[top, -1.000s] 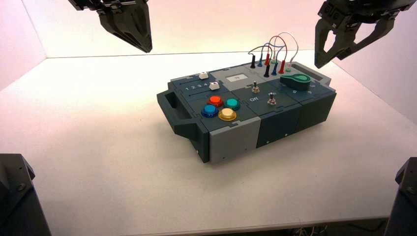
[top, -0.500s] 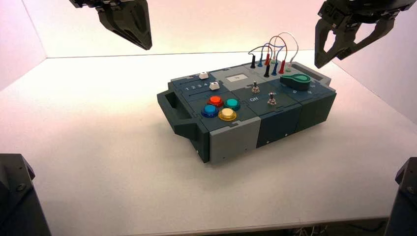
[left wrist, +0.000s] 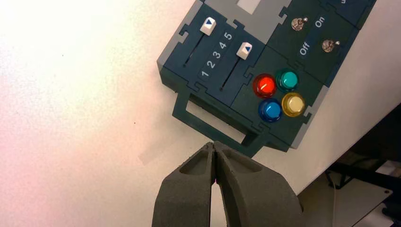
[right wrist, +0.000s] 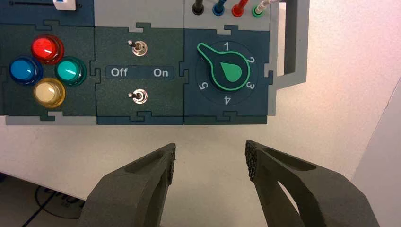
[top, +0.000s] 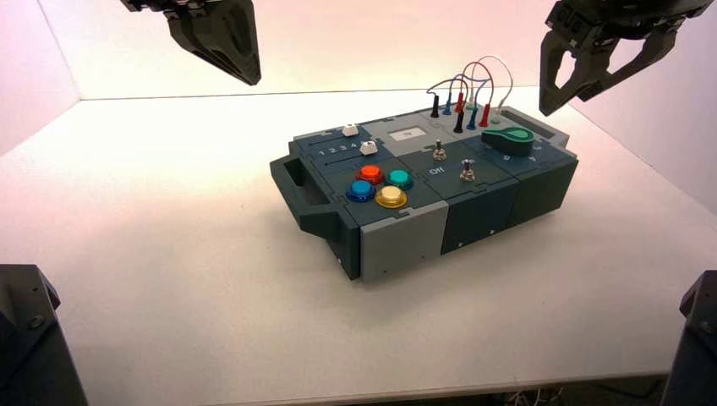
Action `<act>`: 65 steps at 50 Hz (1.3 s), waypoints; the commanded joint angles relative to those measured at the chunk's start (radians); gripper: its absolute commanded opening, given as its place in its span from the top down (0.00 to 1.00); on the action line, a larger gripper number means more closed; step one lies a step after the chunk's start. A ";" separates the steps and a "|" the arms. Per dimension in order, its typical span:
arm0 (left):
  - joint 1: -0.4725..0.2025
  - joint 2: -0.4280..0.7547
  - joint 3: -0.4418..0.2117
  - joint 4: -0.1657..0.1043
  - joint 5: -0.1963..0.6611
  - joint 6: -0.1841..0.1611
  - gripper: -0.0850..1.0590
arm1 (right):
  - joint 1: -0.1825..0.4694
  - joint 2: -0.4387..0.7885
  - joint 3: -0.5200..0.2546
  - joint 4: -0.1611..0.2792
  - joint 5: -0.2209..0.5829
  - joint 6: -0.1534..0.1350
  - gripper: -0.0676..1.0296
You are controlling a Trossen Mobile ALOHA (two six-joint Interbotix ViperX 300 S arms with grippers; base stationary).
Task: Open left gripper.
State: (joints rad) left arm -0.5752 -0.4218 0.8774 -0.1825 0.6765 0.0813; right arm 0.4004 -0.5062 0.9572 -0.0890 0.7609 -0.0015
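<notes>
Bench: a white bench (top: 186, 279) carries the box; its near edge shows along the bottom of the high view, with cables dimly seen below it.
Room: pale walls (top: 355, 42) close in behind and at both sides, washed in pinkish light.
Corners: dark blocky bodies (top: 25, 338) stand at the two near corners of the high view.
Box: a dark blue-grey box (top: 423, 199) sits right of the bench's middle, turned at an angle, its handle (top: 296, 182) towards the robot's left.
Writing, sliders: "1 2 3 4 5" printed between the two slider tracks; each white slider cap (left wrist: 208, 25) bears a small blue triangle.
Writing, switches: "Off" and "On" between the two metal toggle switches (right wrist: 138, 48).
Writing, knob: the green knob (right wrist: 226, 71) is ringed by the numbers 1 to 5; its pointer lies between 5 and 1.
Buttons: red (left wrist: 264, 85), green, blue and yellow, clustered near the handle end.
Wires: coloured wires (top: 473, 85) loop between plugs at the far right of the box.
Left gripper: the left gripper (left wrist: 215, 147) hangs high over the bench's far left, well apart from the box; in its wrist view the tips point at the handle from above. Jaws together, tips touching.
Right gripper: the right gripper (right wrist: 210, 158) hangs low over the bench by the box's far right end, touching nothing. Jaws apart.
</notes>
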 commanded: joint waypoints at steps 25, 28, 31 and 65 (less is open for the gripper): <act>-0.006 -0.049 0.014 0.000 0.054 -0.029 0.08 | 0.002 -0.011 -0.018 -0.003 -0.008 -0.002 0.24; -0.008 -0.060 0.018 0.002 0.052 -0.029 0.08 | 0.002 -0.012 -0.018 -0.003 -0.008 -0.002 0.24; -0.006 -0.067 0.021 0.000 0.052 -0.029 0.08 | 0.002 -0.014 -0.018 -0.003 -0.008 -0.002 0.24; -0.008 -0.101 0.032 0.002 0.054 -0.025 0.08 | 0.002 -0.044 -0.012 -0.003 -0.012 -0.002 0.24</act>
State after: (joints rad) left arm -0.5768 -0.5123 0.9235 -0.1825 0.7317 0.0552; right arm 0.4004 -0.5308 0.9572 -0.0920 0.7563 -0.0031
